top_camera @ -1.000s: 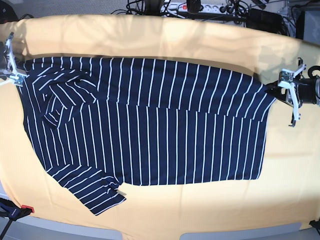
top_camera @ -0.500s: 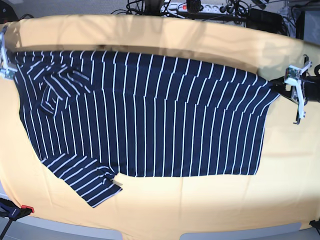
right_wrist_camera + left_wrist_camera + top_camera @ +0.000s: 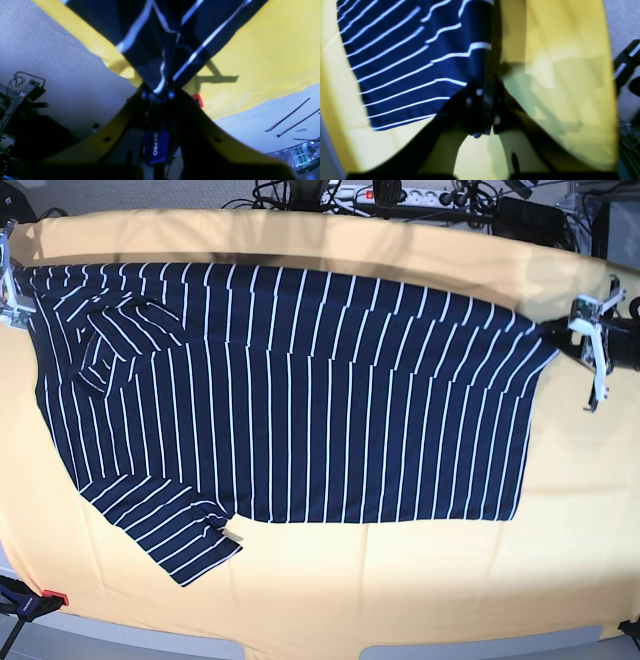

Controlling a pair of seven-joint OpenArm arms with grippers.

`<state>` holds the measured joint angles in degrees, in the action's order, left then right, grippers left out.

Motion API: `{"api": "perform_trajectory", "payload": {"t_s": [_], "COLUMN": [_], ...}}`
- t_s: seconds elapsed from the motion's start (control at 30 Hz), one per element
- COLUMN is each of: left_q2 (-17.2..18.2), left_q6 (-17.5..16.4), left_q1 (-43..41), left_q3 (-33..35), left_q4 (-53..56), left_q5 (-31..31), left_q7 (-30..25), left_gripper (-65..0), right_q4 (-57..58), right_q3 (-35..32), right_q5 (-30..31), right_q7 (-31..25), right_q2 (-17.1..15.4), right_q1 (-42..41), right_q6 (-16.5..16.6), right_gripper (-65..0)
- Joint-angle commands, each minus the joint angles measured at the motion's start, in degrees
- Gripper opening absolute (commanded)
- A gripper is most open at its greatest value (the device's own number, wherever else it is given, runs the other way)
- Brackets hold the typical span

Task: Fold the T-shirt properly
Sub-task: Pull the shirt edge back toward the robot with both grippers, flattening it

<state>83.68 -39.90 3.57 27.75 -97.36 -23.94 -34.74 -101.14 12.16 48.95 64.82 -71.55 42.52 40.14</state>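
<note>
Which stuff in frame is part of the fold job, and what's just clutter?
Job:
T-shirt, spread on the yellow table cover
left gripper, shut on the shirt's edge
right gripper, shut on the opposite edge

Lying about:
power strip and cables behind the table
red-tipped clamp at the near corner

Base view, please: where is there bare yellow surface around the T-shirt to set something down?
A bare strip runs between the T-shirt's lower hem and the table's near edge; a narrower band lies behind it. The ends are crowded by the right gripper and left gripper.
</note>
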Motion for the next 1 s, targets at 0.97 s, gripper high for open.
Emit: {"api": "perform_trajectory", "payload": {"t_s": [0.97], "left_q2": [3.48], "left_q6": [-0.10], "left_q1": [-4.72], "left_q3": [-0.74], "left_q4": [-0.04], "left_q5": [-1.09], "left_q7": [-3.85], "left_gripper": [-65.0], "right_q4": [-0.11], "right_q3": [1.03], "right_q5": [6.80], "right_q7": [12.79], "right_q2": [-1.51], "right_q1": [-0.15], "right_q6": [-0.14], "right_gripper": [-65.0]}}
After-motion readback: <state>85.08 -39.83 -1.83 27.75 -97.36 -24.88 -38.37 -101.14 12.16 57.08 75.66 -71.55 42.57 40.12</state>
